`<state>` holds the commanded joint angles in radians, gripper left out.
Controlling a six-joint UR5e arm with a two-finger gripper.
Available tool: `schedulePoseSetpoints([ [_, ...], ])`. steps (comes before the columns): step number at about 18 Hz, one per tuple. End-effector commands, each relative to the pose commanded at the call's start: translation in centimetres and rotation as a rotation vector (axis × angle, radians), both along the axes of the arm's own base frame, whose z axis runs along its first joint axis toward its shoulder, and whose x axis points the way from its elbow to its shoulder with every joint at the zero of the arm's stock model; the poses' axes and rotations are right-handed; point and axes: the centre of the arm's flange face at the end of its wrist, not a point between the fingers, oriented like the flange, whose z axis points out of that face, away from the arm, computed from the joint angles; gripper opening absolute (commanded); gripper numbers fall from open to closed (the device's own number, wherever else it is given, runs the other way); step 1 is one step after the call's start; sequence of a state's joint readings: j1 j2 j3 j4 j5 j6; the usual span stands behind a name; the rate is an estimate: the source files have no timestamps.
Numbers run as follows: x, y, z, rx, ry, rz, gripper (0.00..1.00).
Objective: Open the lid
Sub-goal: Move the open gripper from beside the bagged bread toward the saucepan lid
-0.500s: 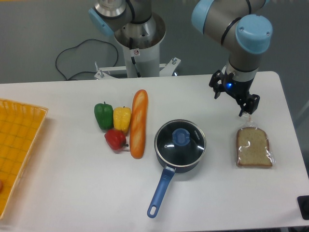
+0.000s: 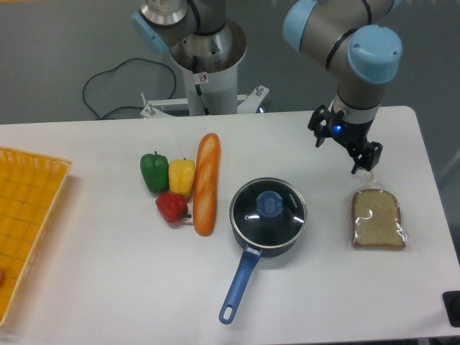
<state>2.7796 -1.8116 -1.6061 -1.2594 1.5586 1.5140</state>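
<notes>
Only one fixed camera view here, looking down at the table. The end effector is hanging over the far right part of it, fingers spread apart and gripping nothing. The lid is sitting closed on the blue saucepan, down and to the left of the end effector, well apart from it, with its blue knob dead centre.

Nothing is sitting between the end effector and the lid. A bagged slice of bread is lying just below the end effector, a bit to its right. Further left past the pan, a baguette is lying lengthwise, with a green pepper, a yellow pepper and a red pepper bunched against its far side. A yellow basket is way off to the left, getting cut off by the frame edge. Something dark is poking in at the bottom right corner, can't tell what it is. The glass is too dark to see what's in the pan.

Compared with half a second ago, the end effector is shifting slightly left and down; everything on the table is staying put.
</notes>
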Motion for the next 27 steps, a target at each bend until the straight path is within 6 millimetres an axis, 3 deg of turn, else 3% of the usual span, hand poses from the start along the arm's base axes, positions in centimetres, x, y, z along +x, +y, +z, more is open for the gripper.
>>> schedulePoseSetpoints([
  [13, 2.3, 3.7, -0.4, 0.003, 0.003, -0.02, 1.0],
  [25, 3.2, 4.1, 0.2, 0.034, -0.001, 0.02, 1.0],
  [27, 4.0, 5.1, 0.1, 0.033, -0.001, -0.003, 1.0],
])
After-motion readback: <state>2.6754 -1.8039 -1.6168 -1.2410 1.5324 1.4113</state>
